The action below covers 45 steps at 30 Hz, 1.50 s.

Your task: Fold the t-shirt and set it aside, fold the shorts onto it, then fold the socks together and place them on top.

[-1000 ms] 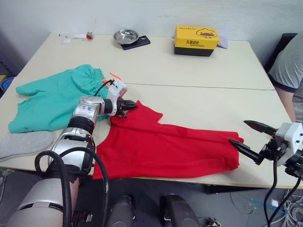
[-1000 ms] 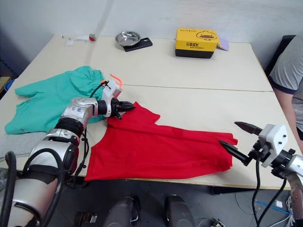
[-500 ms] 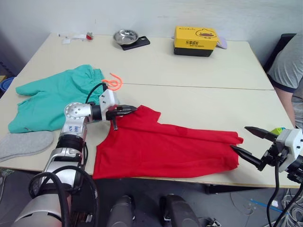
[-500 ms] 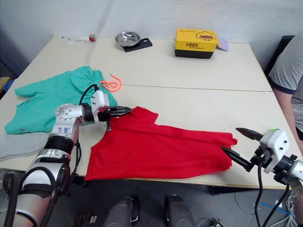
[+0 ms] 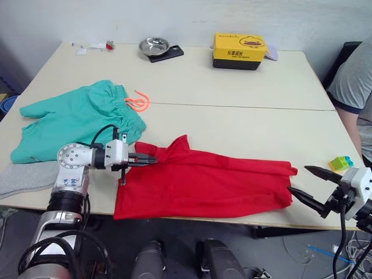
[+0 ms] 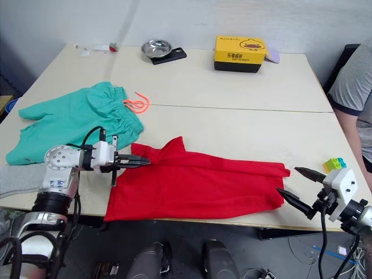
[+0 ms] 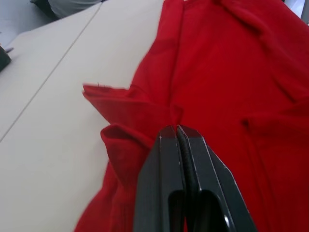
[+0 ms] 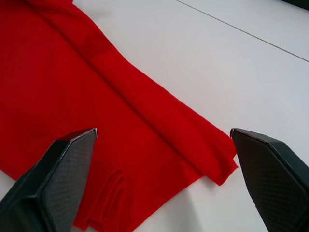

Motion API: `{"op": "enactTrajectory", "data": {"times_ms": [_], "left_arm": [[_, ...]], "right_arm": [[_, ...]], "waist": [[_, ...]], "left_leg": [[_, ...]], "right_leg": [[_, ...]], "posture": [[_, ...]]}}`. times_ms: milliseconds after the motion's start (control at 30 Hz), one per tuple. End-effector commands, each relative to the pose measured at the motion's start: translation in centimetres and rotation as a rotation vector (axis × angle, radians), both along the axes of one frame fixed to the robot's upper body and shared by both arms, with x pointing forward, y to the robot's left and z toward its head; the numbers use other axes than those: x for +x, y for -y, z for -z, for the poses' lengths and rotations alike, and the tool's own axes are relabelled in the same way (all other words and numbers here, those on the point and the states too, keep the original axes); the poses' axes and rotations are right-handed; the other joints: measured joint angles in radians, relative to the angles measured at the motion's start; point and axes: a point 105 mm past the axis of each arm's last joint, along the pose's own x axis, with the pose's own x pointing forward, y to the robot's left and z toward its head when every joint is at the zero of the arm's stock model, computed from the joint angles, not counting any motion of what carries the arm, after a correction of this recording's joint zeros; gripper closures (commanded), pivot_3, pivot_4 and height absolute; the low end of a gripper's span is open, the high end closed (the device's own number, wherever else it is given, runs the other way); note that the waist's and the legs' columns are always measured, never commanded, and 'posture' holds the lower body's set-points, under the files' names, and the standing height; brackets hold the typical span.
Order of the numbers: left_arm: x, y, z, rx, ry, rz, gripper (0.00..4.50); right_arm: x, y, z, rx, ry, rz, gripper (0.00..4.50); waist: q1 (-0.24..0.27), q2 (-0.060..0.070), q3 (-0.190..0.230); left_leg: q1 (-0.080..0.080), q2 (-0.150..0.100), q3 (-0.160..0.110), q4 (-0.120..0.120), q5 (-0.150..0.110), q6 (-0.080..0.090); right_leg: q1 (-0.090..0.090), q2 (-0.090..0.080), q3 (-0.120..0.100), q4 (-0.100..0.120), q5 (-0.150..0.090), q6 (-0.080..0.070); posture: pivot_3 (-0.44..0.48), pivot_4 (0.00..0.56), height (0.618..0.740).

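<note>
One sock (image 5: 26, 177) is all I can make out, a grey oval cut off at the left edge of the frame under the shorts (image 5: 75, 117). Most of the t-shirt (image 5: 209, 186) lies flat along the counter (image 5: 232, 81) front edge, long axis running left to right. Left pincer (image 5: 152, 160) is pressed together on a bunched fold at the shirt's left end. Right pincer (image 5: 308, 186) hangs spread wide just off the shirt's right end, not touching it.
</note>
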Motion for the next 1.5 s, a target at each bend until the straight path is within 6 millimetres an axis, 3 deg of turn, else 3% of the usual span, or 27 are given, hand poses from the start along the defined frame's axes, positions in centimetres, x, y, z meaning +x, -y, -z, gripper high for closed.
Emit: {"op": "enactTrajectory", "data": {"times_ms": [33, 500, 767, 900, 1100, 1167, 1300, 1433, 1500], "left_arm": [[-1.1, 0.3, -0.4, 0.025, 0.043, 0.055, 4.47], [-3.3, -1.4, 2.6, 0.290, 0.095, 0.170, 4.47], [-3.1, -1.4, 2.0, 0.218, 0.023, 0.121, 4.47], [-2.8, -1.8, 0.9, 0.160, -0.088, 0.048, 3.62], [-3.4, -3.2, -2.8, 0.006, -0.328, -0.067, 1.69], [-3.2, -3.1, -4.1, -0.059, -0.357, -0.094, 1.69], [-2.4, -1.4, -4.5, -0.145, -0.331, -0.124, 1.65], [-2.1, 0.9, -3.2, -0.177, -0.299, -0.131, 2.48], [-1.7, 2.2, -2.1, -0.186, -0.294, -0.162, 3.14]], "right_arm": [[-0.2, 0.9, -0.7, -0.025, 0.028, 0.021, 0.00], [0.2, 1.1, 0.0, -0.031, 0.023, 0.023, 0.00], [0.5, 1.0, 0.0, -0.026, 0.039, 0.027, 0.00], [1.2, 1.4, -0.7, 0.018, 0.063, 0.074, 0.00], [1.3, -0.3, -2.4, 0.029, 0.043, -0.011, 0.00], [1.6, -1.9, -3.5, 0.054, 0.052, -0.078, 0.00], [1.9, -5.2, -3.5, 0.023, 0.056, -0.186, 1.19], [2.1, -9.4, -2.1, -0.018, 0.069, -0.235, 2.57], [2.5, -11.3, -1.2, -0.044, 0.105, -0.216, 3.32]], "waist": [[0.000, 0.000, 0.000], [-0.003, 0.000, 0.000], [0.000, 0.000, 0.000], [-0.002, 0.001, 0.000], [-0.011, 0.002, 0.000], [-0.016, 0.002, 0.001], [-0.018, 0.002, 0.001], [-0.018, 0.002, 0.001], [-0.018, 0.002, 0.001]], "left_leg": [[0.000, 0.000, 0.000, 0.000, 0.000, 0.000], [0.001, 0.000, 0.000, -0.001, -0.001, 0.003], [0.001, 0.000, 0.000, -0.001, -0.002, 0.003], [0.000, 0.000, 0.000, -0.001, -0.002, 0.003], [0.000, 0.001, 0.000, -0.004, -0.002, 0.003], [0.001, 0.001, 0.000, -0.004, -0.001, 0.003], [0.001, 0.000, -0.001, -0.004, -0.001, 0.003], [0.000, 0.000, -0.001, -0.004, -0.001, 0.002], [0.000, 0.000, -0.001, -0.004, -0.001, 0.002]], "right_leg": [[0.000, 0.000, 0.000, 0.000, 0.000, 0.000], [0.000, 0.000, 0.000, -0.001, 0.001, -0.001], [0.000, -0.001, 0.000, -0.001, 0.001, -0.001], [0.000, -0.001, 0.000, -0.001, 0.001, -0.001], [-0.001, -0.001, 0.000, -0.001, 0.000, -0.002], [-0.001, -0.001, 0.000, -0.001, 0.000, -0.002], [0.000, -0.002, 0.000, -0.001, 0.000, -0.002], [-0.001, -0.001, 0.000, -0.002, 0.000, -0.002], [-0.001, -0.001, 0.000, -0.002, 0.000, -0.001]], "posture": [[0.000, 0.150, 0.740], [0.000, 0.150, 0.740], [0.000, 0.150, 0.740], [0.000, 0.150, 0.740], [0.000, 0.150, 0.740], [0.000, 0.150, 0.740], [0.000, 0.150, 0.740], [0.000, 0.150, 0.740], [0.000, 0.150, 0.740]]}}
